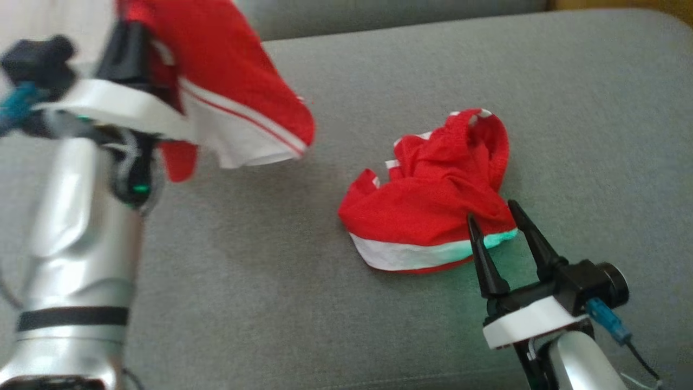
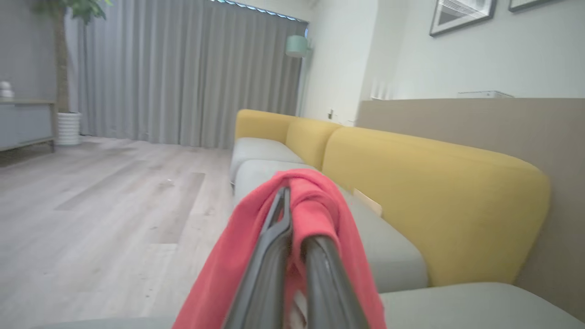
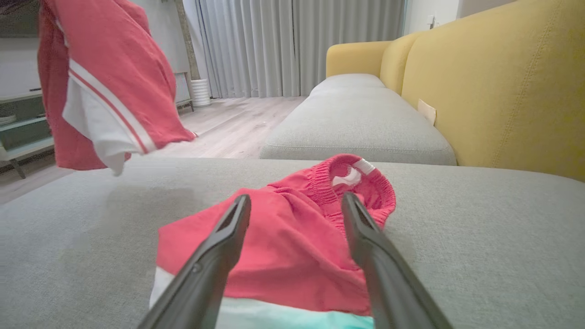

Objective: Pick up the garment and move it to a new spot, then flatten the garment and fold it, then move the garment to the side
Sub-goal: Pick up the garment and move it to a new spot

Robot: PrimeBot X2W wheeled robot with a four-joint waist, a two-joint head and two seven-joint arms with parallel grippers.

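Silver forearms (image 1: 81, 227), white wrist collars (image 1: 530, 322), blue cable plugs (image 1: 609, 322), black-fingered right claw (image 1: 491, 210).

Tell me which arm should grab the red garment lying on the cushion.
Right. The right tool is open at the lying garment's white hem; the left tool is shut on the other, lifted garment.
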